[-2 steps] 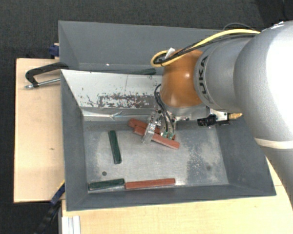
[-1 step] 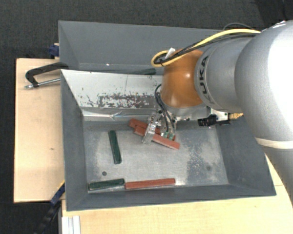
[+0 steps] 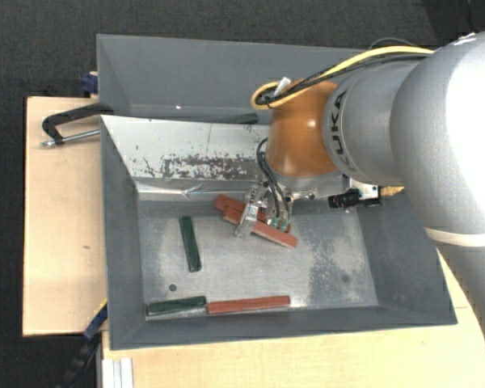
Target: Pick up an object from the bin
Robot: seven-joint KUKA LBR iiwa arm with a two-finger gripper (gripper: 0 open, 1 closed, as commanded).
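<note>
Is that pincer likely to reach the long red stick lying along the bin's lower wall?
Probably yes: only bare floor lies between the pincer and the long red stick. But the stick lies right along the wall, which may leave little room to close around it.

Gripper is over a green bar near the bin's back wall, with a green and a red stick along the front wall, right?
No: the camera view shows the gripper over a red-brown bar, not a green one. The green stick and red stick do lie along the front wall.
</note>
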